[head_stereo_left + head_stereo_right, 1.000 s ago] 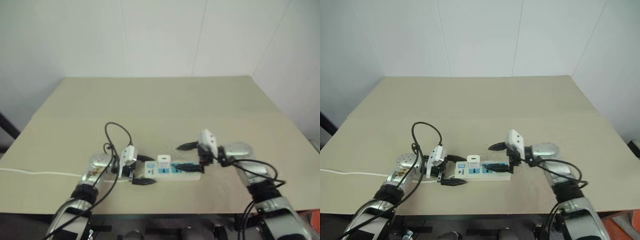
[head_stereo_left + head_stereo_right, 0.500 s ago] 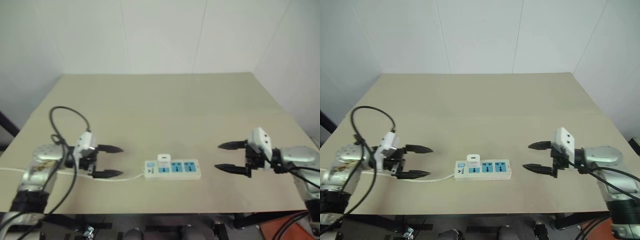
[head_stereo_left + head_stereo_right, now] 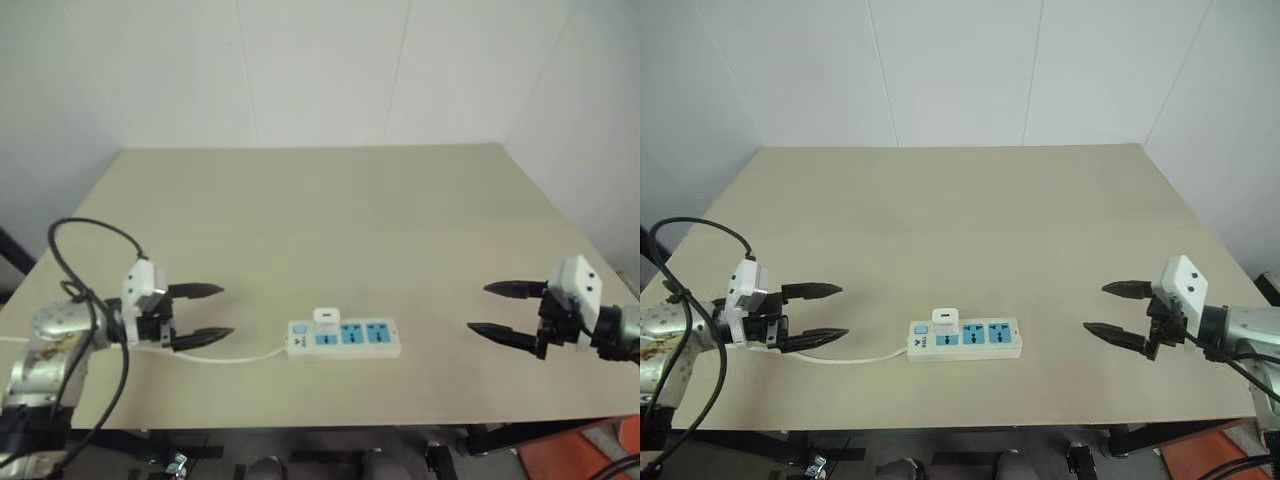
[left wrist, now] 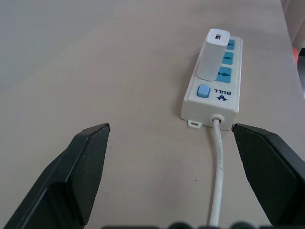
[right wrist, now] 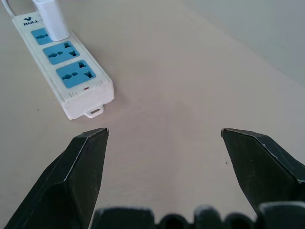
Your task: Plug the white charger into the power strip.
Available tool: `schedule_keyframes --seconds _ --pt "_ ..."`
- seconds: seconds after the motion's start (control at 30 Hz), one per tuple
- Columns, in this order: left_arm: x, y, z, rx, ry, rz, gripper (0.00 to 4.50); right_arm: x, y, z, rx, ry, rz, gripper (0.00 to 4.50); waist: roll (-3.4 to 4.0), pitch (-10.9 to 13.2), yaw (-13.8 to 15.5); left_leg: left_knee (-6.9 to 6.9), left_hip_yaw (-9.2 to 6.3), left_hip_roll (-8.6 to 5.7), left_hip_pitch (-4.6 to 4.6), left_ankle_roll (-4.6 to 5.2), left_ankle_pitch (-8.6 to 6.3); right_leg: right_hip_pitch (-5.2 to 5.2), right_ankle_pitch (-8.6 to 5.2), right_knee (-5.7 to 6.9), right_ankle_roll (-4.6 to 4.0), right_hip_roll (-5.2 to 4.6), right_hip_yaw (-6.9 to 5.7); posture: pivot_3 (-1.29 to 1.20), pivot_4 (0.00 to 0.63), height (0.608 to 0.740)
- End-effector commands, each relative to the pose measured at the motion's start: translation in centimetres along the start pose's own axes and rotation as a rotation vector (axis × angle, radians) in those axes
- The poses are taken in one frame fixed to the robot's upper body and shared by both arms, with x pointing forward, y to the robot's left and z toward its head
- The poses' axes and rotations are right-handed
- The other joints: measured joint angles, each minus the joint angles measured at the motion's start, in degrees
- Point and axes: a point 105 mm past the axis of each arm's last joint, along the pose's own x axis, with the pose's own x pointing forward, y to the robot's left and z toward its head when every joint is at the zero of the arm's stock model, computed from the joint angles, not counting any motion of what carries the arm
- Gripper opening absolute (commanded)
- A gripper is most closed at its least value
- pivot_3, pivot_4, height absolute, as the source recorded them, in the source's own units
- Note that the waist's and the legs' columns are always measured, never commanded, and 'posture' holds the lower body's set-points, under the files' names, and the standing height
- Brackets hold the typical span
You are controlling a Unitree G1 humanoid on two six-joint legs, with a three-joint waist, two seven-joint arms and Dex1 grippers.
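Left eye view gives us the whole beige table point(image 3: 320, 210) from above. At the far left we see the left gripper point(image 3: 207, 314) hovering over the table's left part, its two black fingers spread wide with nothing between them, pointing toward the middle. A thin white cord point(image 3: 250, 356) runs across the tabletop from under that gripper to the power strip point(image 3: 345, 339), which lies flat near the front centre of the table, well apart from both grippers. The white charger point(image 3: 326, 318) stands upright in the strip's leftmost blue socket, the one beside the small blue end switch point(image 4: 203, 91); in the left wrist view we see it seated there, with two blue sockets past it bare. At the far right the right gripper point(image 3: 500, 311) hangs over the tabletop, fingers also splayed and holding nothing, aimed back toward the strip.
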Motion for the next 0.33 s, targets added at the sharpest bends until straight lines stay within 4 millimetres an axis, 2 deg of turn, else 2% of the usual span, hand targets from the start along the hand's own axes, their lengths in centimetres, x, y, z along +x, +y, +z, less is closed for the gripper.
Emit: schedule_keyframes --seconds 0.03,0.33 --pt "0.39 -0.19 1.22 0.029 -0.031 -0.021 4.48 -0.62 -0.22 1.26 -0.033 -0.022 -0.024 4.5 -0.01 0.01 0.01 0.0 0.0 0.0 0.0 0.0 0.0 0.0 0.0 0.0 0.0 0.0 0.0 0.0 0.15 0.74" --pt "0.84 0.02 1.16 0.021 -0.031 -0.045 4.48 -0.84 0.01 1.28 -0.034 -0.018 -0.03 4.5 -0.01 0.01 0.0 0.0 0.02 0.0 0.02 0.0 0.0 0.01 0.0 0.02 0.0 0.0 0.01 0.0 0.15 0.74"
